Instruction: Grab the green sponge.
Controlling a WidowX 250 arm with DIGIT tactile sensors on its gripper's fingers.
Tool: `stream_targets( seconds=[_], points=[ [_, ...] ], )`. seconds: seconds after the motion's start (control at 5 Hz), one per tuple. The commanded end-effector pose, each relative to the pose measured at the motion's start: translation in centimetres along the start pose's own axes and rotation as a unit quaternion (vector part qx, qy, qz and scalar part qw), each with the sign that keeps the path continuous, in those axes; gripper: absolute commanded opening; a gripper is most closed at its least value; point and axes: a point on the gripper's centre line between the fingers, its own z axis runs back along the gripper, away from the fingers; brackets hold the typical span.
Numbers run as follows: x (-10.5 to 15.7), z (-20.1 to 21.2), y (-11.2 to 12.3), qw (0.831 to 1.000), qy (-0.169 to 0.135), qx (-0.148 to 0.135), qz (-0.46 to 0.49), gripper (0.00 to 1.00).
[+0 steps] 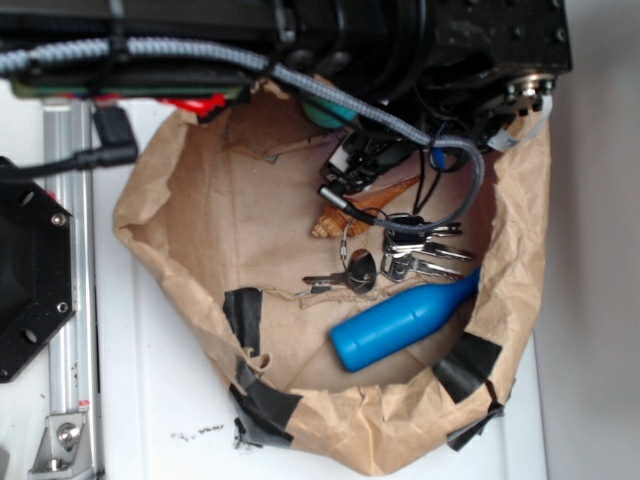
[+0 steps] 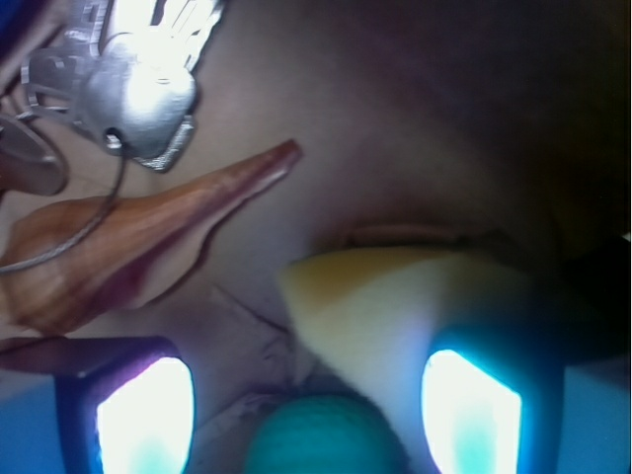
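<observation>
Green sponge [image 2: 321,434]: round, showing no long axis, lying between the pads.
Claw [image 2: 308,420]: hanging open, pads [image 2: 143,420] not touching it.

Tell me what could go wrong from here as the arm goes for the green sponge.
1. In the wrist view the yellow sponge lies right beside the green sponge, reaching one of the open fingers, so closing could catch it too.
2. The seashell and keys lie just ahead; overshooting could hit them.
3. In the exterior view the arm hides most of the green sponge, so alignment is hard to confirm.
</observation>
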Motion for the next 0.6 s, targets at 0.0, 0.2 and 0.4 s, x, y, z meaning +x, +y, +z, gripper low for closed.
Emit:
stream_targets(
  seconds=[0.0, 0.2, 0.4],
  points=[
    [0.19, -0.43, 3.72, 0.992, -0.011, 0.036, 0.116, 1.0],
    [-0.25, -0.99, 3.76, 0.987, -0.02, 0.029, 0.157, 0.0],
    [-0.39, -0.9, 3.65, 0.987, -0.024, 0.024, 0.157, 0.0]
  ],
)
